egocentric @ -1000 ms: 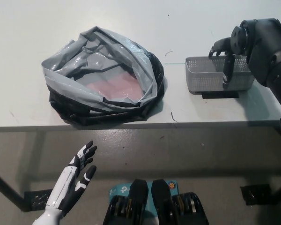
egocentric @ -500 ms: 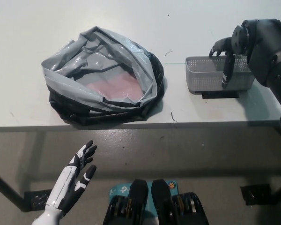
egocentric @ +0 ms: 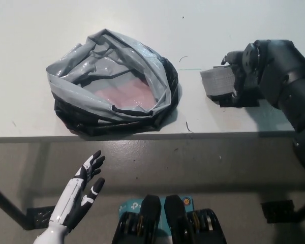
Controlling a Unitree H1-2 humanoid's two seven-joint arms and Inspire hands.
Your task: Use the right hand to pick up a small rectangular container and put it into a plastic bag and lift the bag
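A small grey mesh rectangular container (egocentric: 218,81) is at the table's right, tipped so its side faces me, with a dark shadow under it. My black right hand (egocentric: 242,69) is at its right end, fingers over the rim. A crumpled grey and black plastic bag (egocentric: 112,86) lies open on the table's left half, with a pinkish patch showing inside. About a hand's width of table separates the bag from the container. My white left hand (egocentric: 83,194) rests open at the lower left, below the table's front edge.
The white table (egocentric: 142,25) runs across the picture, its front edge (egocentric: 193,136) just below the bag. Grey floor lies under it, and a dark table foot (egocentric: 282,211) shows at the lower right.
My right hand has moved down at the container and tipped it. The container, upright before, is now tilted. The left hand has stayed in place.
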